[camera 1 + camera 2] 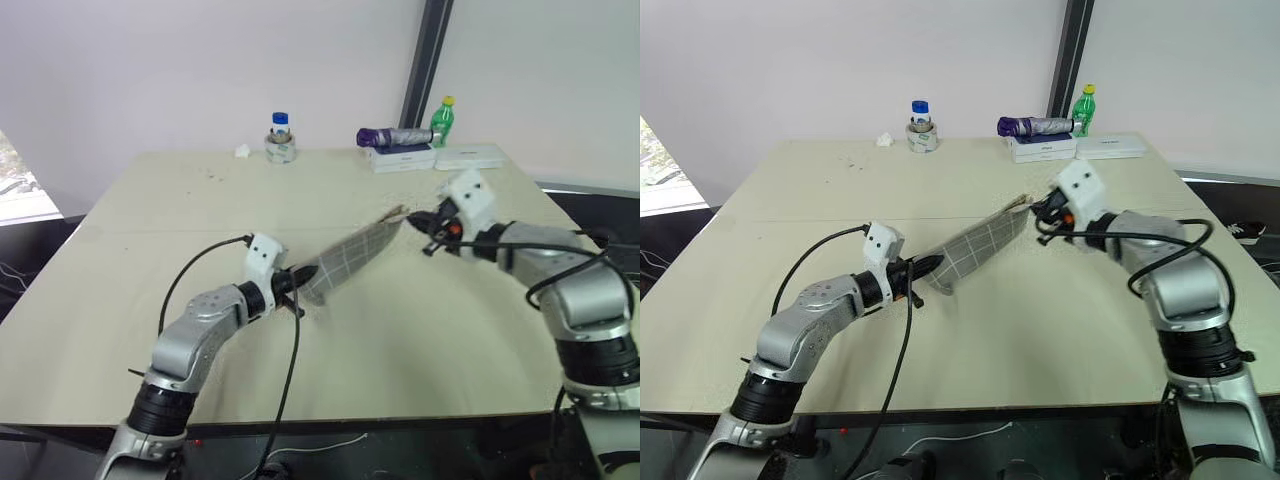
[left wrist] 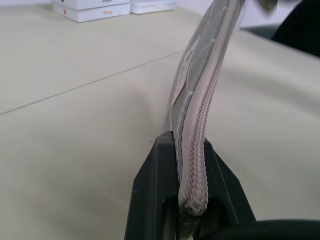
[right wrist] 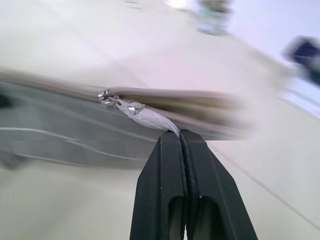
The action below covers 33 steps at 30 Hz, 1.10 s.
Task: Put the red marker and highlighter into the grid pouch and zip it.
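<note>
The grid pouch (image 1: 350, 255), grey with white lines, hangs slanted above the table (image 1: 150, 250) between my two grippers. My left gripper (image 1: 295, 280) is shut on its lower end. In the left wrist view the zipper edge (image 2: 200, 120) runs up from between the black fingers (image 2: 155, 190). My right gripper (image 1: 420, 222) holds the upper end. In the right wrist view it (image 3: 181, 137) is shut on the pale zipper pull (image 3: 145, 116). The red marker and the highlighter are hidden from view.
Along the table's far edge stand a tape roll with a small blue-capped bottle (image 1: 281, 140), a green bottle with a yellow cap (image 1: 443, 120), and a purple folded umbrella (image 1: 395, 137) lying on white boxes (image 1: 405, 158). A small white scrap (image 1: 241, 151) lies near the roll.
</note>
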Each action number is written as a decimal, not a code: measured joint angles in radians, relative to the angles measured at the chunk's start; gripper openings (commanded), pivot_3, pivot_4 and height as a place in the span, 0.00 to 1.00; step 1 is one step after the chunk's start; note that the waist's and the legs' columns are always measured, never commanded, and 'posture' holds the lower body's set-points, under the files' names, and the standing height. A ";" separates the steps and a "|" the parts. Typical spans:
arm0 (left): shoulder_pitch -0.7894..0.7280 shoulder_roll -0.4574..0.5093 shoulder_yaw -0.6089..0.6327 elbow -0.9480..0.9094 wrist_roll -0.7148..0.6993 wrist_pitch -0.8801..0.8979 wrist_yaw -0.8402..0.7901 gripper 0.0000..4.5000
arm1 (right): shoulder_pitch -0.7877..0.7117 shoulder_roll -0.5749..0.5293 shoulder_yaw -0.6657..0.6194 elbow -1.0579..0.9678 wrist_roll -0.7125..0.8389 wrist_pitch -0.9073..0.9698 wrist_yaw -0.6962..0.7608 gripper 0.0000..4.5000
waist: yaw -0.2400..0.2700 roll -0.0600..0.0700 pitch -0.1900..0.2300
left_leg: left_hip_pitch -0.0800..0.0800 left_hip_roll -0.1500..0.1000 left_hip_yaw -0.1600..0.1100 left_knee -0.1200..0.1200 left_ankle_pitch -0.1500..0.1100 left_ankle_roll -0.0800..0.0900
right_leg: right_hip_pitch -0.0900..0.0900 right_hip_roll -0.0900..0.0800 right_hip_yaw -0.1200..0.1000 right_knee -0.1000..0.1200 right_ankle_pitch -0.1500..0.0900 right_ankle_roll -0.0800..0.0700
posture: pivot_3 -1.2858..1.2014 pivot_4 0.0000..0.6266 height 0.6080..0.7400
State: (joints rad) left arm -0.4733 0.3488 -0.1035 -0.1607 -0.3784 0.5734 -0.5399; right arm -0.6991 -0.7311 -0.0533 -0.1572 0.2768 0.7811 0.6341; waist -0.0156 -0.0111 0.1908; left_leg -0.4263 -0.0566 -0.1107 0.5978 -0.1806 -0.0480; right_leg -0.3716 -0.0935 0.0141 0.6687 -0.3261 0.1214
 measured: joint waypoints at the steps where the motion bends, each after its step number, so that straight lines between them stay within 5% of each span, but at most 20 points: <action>1: 0.000 0.004 -0.004 0.001 0.008 -0.013 -0.005 0.00 | -0.005 -0.007 -0.001 0.013 -0.001 -0.009 0.000 0.01 | -0.002 0.000 0.000 | 0.000 0.000 0.000 0.000 0.000 0.000 | 0.000 0.000 0.000 0.000 0.000 0.000 | 0.52 0.24 1.00; 12: 0.025 0.033 -0.029 0.003 0.045 -0.090 -0.031 0.00 | -0.014 -0.049 0.000 0.072 -0.013 -0.075 0.016 0.01 | -0.002 0.000 0.000 | 0.000 0.000 0.001 0.000 0.000 0.000 | 0.000 0.000 0.001 0.000 0.000 0.000 | 0.52 0.24 1.00; 15: 0.032 0.045 -0.021 0.014 0.061 -0.116 -0.028 0.00 | 0.029 -0.066 -0.003 0.029 0.024 -0.066 0.075 0.20 | -0.001 0.000 0.000 | 0.000 0.001 0.000 0.000 0.000 0.000 | 0.000 0.000 0.000 0.000 0.000 0.000 | 0.52 0.24 1.00; 20: 0.017 0.055 0.006 0.061 0.096 -0.157 -0.020 0.00 | 0.125 -0.070 0.005 -0.065 0.062 -0.053 0.133 0.77 | -0.001 0.000 0.000 | 0.000 0.001 0.000 0.000 0.000 0.000 | 0.000 0.000 0.000 0.000 0.000 0.000 | 0.52 0.24 1.00; 21: 0.012 0.055 0.011 0.072 0.102 -0.165 -0.020 0.00 | 0.136 -0.070 0.007 -0.075 0.061 -0.055 0.135 0.77 | 0.000 0.000 0.000 | 0.000 0.000 0.000 0.000 0.000 0.000 | 0.000 0.000 0.000 0.000 0.000 0.000 | 0.52 0.24 1.00; 25: 0.007 0.056 0.034 0.081 0.100 -0.165 -0.028 0.36 | 0.157 -0.070 0.011 -0.093 0.059 -0.069 0.139 0.79 | 0.000 0.000 0.000 | 0.000 0.000 0.000 0.000 0.000 0.000 | 0.000 0.000 0.000 0.000 0.000 0.000 | 0.52 0.24 1.00; 30: 0.008 0.056 0.058 0.077 0.062 -0.143 -0.054 0.95 | 0.160 -0.070 0.011 -0.092 0.050 -0.070 0.133 0.79 | 0.002 0.000 0.000 | 0.000 0.000 0.000 0.000 0.000 0.000 | 0.000 0.000 0.000 0.000 0.000 0.000 | 0.52 0.24 1.00; 33: 0.009 0.055 0.069 0.055 0.050 -0.128 -0.056 0.98 | 0.162 -0.070 0.011 -0.092 0.049 -0.070 0.132 0.79 | 0.002 0.000 0.000 | 0.000 0.000 0.000 0.000 0.000 0.000 | 0.000 0.000 0.000 0.000 0.000 0.000 | 0.52 0.24 1.00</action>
State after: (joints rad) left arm -0.4646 0.4036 -0.0346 -0.1053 -0.3287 0.4457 -0.5963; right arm -0.5368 -0.8013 -0.0425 -0.2489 0.3262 0.7107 0.7656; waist -0.0138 -0.0112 0.1909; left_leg -0.4265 -0.0561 -0.1107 0.5978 -0.1806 -0.0478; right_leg -0.3719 -0.0938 0.0145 0.6687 -0.3261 0.1216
